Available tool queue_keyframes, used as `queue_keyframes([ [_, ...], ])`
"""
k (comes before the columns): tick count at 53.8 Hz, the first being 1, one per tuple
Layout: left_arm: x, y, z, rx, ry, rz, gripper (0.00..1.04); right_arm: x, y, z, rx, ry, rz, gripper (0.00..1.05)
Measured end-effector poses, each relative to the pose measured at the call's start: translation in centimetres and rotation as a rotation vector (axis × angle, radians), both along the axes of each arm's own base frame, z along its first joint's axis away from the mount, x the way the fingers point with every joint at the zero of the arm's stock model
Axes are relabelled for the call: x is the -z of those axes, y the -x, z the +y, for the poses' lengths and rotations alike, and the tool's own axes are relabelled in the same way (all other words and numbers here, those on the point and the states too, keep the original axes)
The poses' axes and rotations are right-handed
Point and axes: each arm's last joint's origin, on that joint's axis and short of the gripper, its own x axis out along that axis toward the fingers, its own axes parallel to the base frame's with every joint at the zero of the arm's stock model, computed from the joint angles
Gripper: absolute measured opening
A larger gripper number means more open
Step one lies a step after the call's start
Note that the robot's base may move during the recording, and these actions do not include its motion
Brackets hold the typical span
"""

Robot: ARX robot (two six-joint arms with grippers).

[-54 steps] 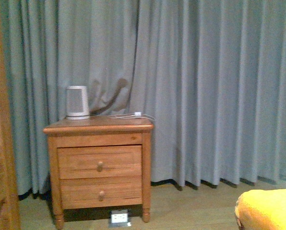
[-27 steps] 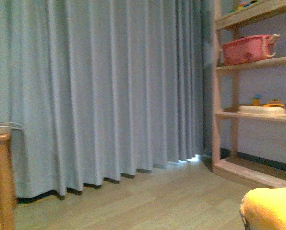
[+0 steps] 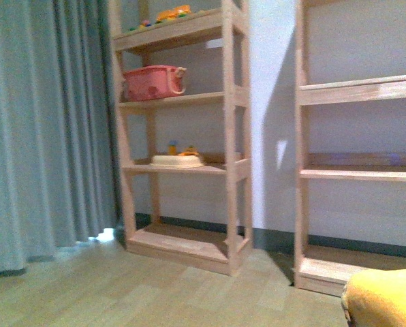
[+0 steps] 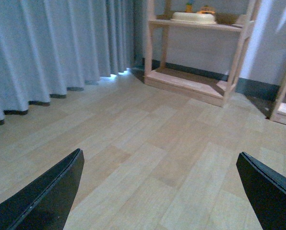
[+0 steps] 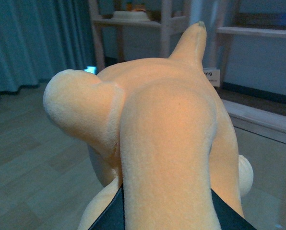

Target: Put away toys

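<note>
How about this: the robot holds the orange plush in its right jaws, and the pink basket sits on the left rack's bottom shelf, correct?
Not quite. The front view shows the pink basket on the left rack's second visible shelf from the top, not the bottom one. The orange plush is in the right jaws.

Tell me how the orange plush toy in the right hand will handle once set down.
The plush toy looks soft and fuzzy, so it will probably squash and flop rather than stay stiff. As stuffed fabric, it is likely light for its bulk. Its rounded, lumpy shape, bulging around the right hand, may slump or tip when released.
</note>
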Motion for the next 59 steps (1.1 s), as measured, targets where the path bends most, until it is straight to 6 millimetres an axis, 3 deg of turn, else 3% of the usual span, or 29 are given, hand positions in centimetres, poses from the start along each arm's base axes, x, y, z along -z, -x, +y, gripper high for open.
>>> queue_keyframes([
  [59,0.00,0.00,0.00,0.002,0.000,0.000,0.99,0.00,0.00,-0.02,0.004,0.000,0.000,0.18],
])
